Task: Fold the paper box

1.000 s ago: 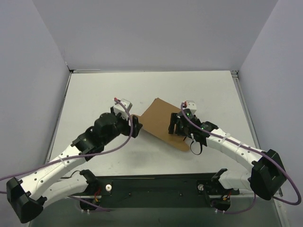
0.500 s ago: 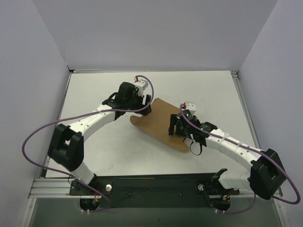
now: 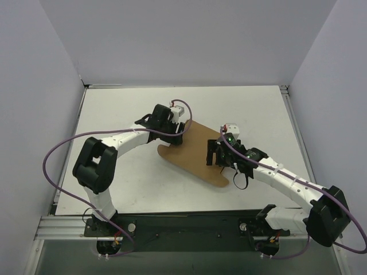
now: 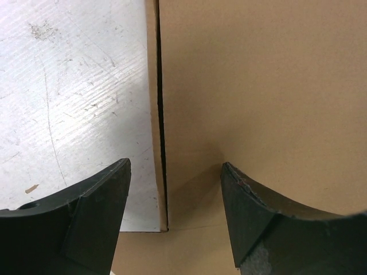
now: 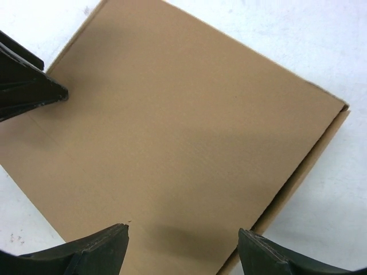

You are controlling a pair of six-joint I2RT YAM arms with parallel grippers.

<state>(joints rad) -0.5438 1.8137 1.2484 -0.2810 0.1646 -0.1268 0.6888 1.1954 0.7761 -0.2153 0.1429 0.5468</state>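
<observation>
- The box point(image 3: 192, 153), a flat brown sheet, lies mid-counter point(image 3: 114, 109) between the two arms, its edges set diagonal to the counter's.
- The left end effector point(image 3: 176, 134) hovers at the box's far-left edge, jaws well apart and empty. In its wrist view the fingers point(image 4: 92, 217) straddle a dark seam beside a narrow cardboard strip.
- The right end effector point(image 3: 215, 154) hangs over the near-right part of the sheet, jaws just as wide, gripping nothing.
- The step in hand looks like raising that edge strip. It would go best with one left finger slipped under the strip's free edge and lifted evenly along the seam.
- The right end effector should meanwhile press the main panel flat, so the sheet neither slides nor pivots.
- Whether the strip is a folded flap or a second layer cannot be told.
- A faint crease line shows on the top face.
- The right arm covers the box's near-right edge from above, and whether any fingertip touches cardboard is unclear.
</observation>
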